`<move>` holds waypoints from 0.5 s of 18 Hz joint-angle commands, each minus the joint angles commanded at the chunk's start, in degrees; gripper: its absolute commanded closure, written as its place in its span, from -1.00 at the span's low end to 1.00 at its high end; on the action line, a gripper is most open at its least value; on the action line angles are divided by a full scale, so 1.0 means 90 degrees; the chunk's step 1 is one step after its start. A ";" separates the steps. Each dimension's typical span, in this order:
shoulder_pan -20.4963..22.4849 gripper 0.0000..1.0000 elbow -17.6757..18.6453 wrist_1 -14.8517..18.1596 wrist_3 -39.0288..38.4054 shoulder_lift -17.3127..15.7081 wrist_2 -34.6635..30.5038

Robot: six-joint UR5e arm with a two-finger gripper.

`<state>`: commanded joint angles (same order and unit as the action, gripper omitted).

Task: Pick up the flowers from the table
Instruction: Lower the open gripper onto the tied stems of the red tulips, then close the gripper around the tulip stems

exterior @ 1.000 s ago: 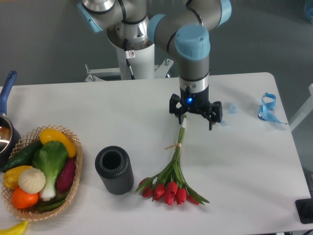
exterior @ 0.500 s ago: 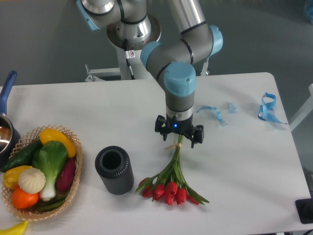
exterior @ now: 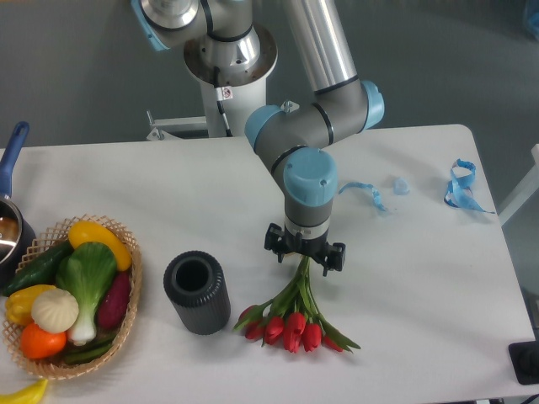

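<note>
The flowers (exterior: 293, 320), a bunch of red tulips with green stems, lie on the white table (exterior: 404, 278) near its front edge, heads toward the front. My gripper (exterior: 304, 259) stands low over the upper part of the stems, its fingers open and straddling them. The tan band and the stem ends are hidden under the gripper.
A dark grey cylindrical vase (exterior: 197, 291) stands left of the flowers. A wicker basket of vegetables (exterior: 72, 295) sits at the front left, with a pot (exterior: 10, 227) behind it. Blue ribbon pieces (exterior: 461, 187) lie at the back right.
My gripper has moved from the stem ends toward the front left along the stems and come down lower over them. The flowers have not moved.
</note>
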<state>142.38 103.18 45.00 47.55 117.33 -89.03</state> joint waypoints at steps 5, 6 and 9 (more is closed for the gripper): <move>-0.0010 -0.01 0.0000 0.0010 -0.0029 0.0088 -0.0010; 0.0000 0.15 0.0000 0.0010 -0.0039 0.0088 0.0000; -0.0010 0.64 0.0000 0.0010 -0.0029 0.0117 0.0029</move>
<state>142.29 103.18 45.09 47.29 118.39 -88.77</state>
